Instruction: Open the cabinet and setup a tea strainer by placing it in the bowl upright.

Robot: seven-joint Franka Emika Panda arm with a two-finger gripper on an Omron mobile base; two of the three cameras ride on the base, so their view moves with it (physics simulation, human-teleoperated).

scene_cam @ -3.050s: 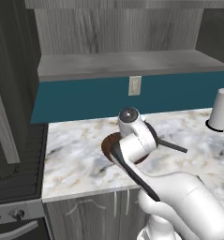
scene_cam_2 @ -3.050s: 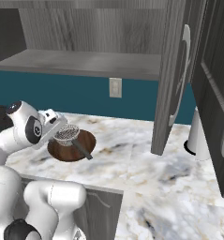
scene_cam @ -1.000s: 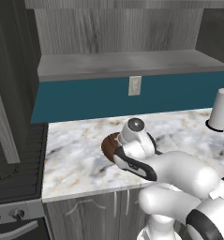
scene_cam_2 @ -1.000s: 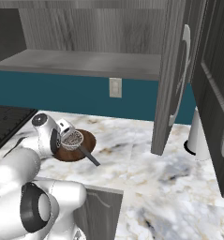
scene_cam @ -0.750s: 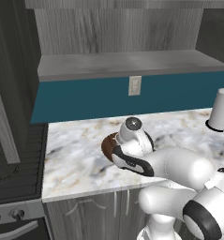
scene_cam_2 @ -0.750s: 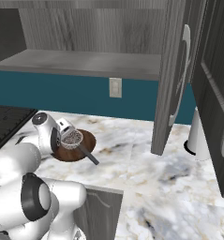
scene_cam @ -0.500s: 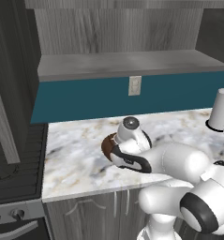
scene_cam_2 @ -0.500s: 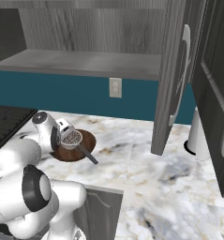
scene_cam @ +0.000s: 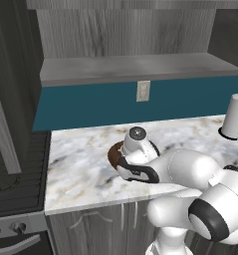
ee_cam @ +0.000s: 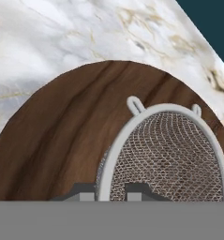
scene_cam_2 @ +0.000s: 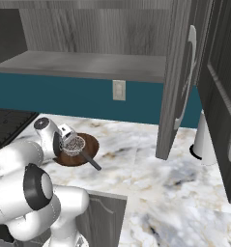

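Observation:
The dark brown wooden bowl (scene_cam_2: pixel 83 155) sits on the marble counter, and its left edge (scene_cam: pixel 112 154) peeks out from behind my hand. The tea strainer (scene_cam_2: pixel 73 144) is a silver mesh basket; its dark handle sticks out over the bowl's front rim. In the hand view the mesh (ee_cam: pixel 172 154) hangs over the bowl's wood (ee_cam: pixel 57 140), mouth facing the camera. My gripper (ee_cam: pixel 111 191) is shut on the strainer's rim, one fingertip on each side. The cabinet (scene_cam_2: pixel 177 82) stands open, and its grey shelf (scene_cam: pixel 130 67) is bare.
The open cabinet door with its long silver handle (scene_cam_2: pixel 187 82) hangs over the counter's right half. A white cylinder (scene_cam: pixel 235 117) stands at the counter's far right. A black stove (scene_cam: pixel 13 179) lies to the left. A wall outlet (scene_cam: pixel 143 91) sits on the teal backsplash.
Since three seconds ago the arm has folded lower and the strainer has settled down over the bowl. Over the last second the hand has only edged slightly left.

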